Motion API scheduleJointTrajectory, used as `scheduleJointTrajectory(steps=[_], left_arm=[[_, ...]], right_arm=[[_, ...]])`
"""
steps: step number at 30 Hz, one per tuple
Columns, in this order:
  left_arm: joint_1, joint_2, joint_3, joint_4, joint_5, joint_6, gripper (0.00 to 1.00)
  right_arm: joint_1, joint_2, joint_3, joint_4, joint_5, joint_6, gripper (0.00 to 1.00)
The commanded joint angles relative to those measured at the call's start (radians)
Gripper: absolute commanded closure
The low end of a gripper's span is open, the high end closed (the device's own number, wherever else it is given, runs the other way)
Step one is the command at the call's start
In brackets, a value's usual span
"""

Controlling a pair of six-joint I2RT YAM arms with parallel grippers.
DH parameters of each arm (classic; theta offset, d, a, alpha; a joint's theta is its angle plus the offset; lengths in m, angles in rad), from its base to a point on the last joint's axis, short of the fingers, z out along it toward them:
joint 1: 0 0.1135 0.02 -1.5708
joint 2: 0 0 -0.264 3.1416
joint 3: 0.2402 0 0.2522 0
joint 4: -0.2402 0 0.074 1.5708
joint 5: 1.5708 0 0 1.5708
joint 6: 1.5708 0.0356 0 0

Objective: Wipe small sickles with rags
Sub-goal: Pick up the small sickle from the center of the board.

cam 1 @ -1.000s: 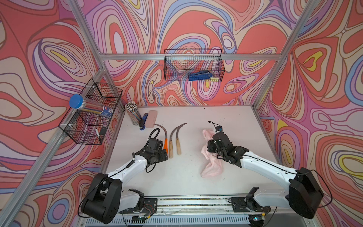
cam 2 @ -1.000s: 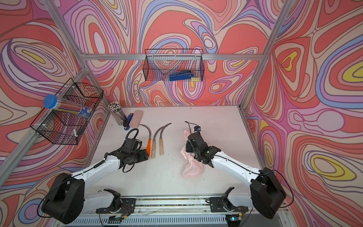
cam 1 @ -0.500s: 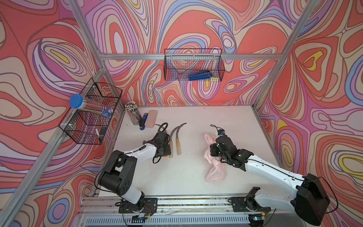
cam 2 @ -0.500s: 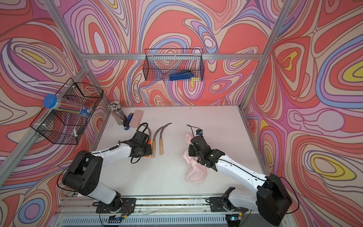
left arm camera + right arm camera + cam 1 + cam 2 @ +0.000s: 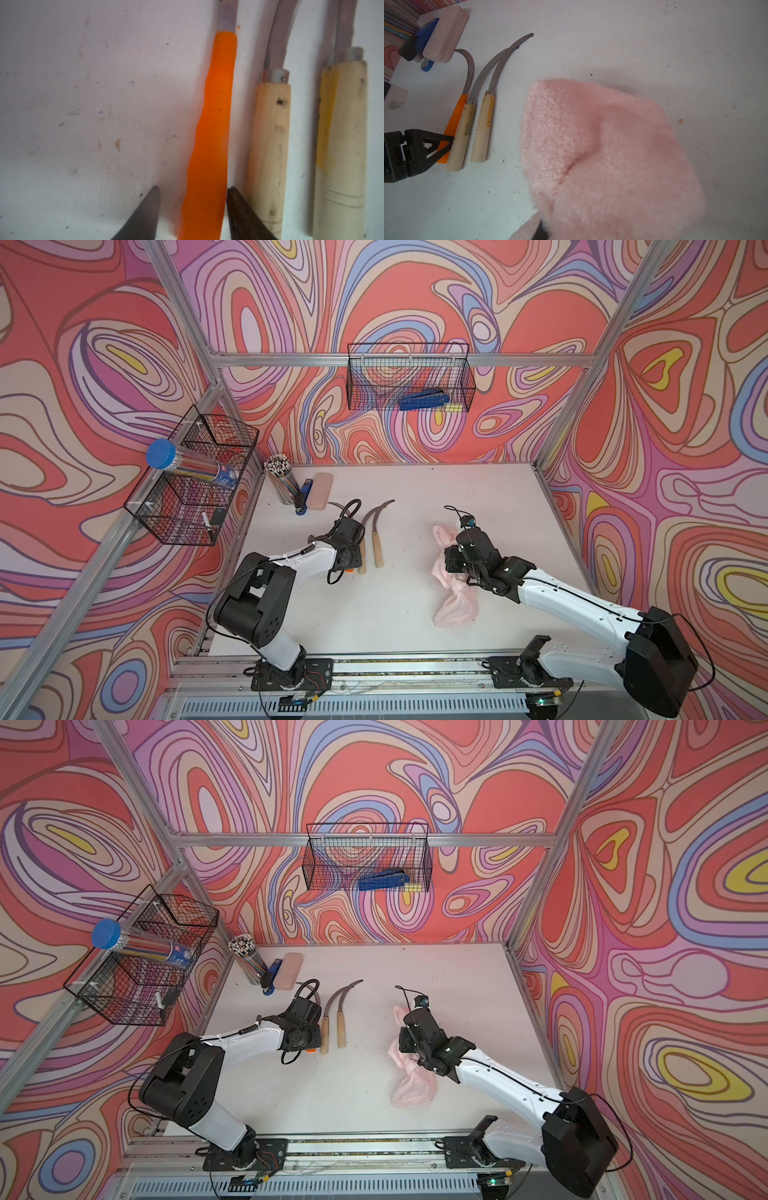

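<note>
Three small sickles lie side by side left of centre on the white table (image 5: 415, 489). Two have wooden handles (image 5: 362, 556) (image 5: 378, 551). The orange-handled one (image 5: 212, 124) lies leftmost, mostly hidden under my left arm in both top views. My left gripper (image 5: 193, 190) is open and straddles that orange handle: one finger touches it, the other stands a gap away. The pink rag (image 5: 455, 605) hangs from my right gripper (image 5: 451, 564) down to the table. That gripper is shut on the rag (image 5: 602, 145), which hides its fingers.
A pink case (image 5: 319, 491), a blue stapler (image 5: 303, 497) and a pencil cup (image 5: 282, 477) stand at the back left, close to the orange sickle's blade. Wire baskets hang on the left wall (image 5: 195, 477) and the rear wall (image 5: 409, 383).
My left gripper has moved in over the orange handle and its jaws have narrowed around it. My right gripper has shifted slightly, carrying the rag.
</note>
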Motion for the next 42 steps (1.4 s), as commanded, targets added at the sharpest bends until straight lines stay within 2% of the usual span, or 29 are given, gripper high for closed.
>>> scheduleJointTrajectory(steps=[1,11,32,42], left_arm=[[-0.022,0.041,0.014,-0.059,-0.008,0.000,0.48],[-0.087,0.031,0.010,-0.096,-0.041,-0.006,0.50],[-0.103,0.033,-0.018,-0.095,-0.063,-0.015,0.66],[-0.102,-0.027,-0.023,-0.114,-0.072,-0.018,0.71]], right_arm=[[0.006,-0.011,-0.009,0.018,-0.002,-0.008,1.00],[0.007,0.001,-0.016,0.030,-0.008,-0.008,1.00],[0.007,-0.011,-0.043,0.039,-0.004,-0.005,1.00],[0.007,-0.035,-0.056,0.033,0.000,-0.002,1.00]])
